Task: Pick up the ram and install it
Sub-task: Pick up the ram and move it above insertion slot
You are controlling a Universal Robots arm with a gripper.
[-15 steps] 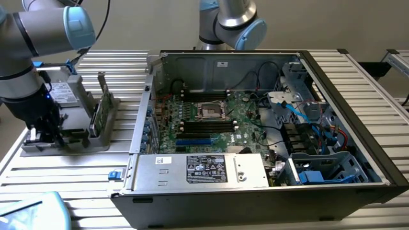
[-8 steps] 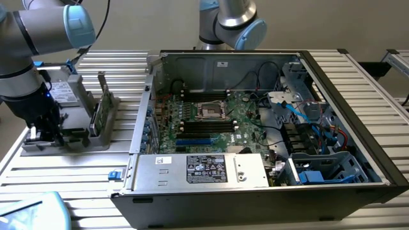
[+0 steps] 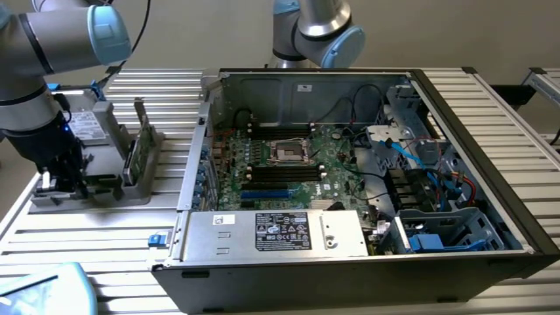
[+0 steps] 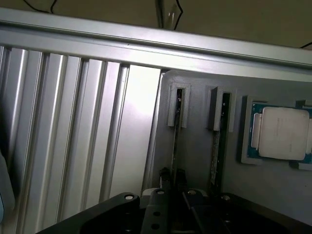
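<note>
Slatted aluminium bench (image 3: 490, 98). On it sits an open computer case (image 3: 350, 282), motherboard (image 3: 298, 164) exposed. At the exterior view's left, the arm (image 3: 35, 79) reaches down to a grey holder (image 3: 131, 190) beside the case.

Gripper (image 3: 60, 180) is low over the holder's near end. The ram (image 4: 176, 141) stands on edge in a holder slot, long axis running along the slot away from the gripper. A second stick (image 4: 218, 141) lies parallel in the next slot, between the ram and a silver processor (image 4: 285, 132).

Fingers (image 4: 165, 176) are drawn close, pinching the ram's top edge, one on each side.
</note>
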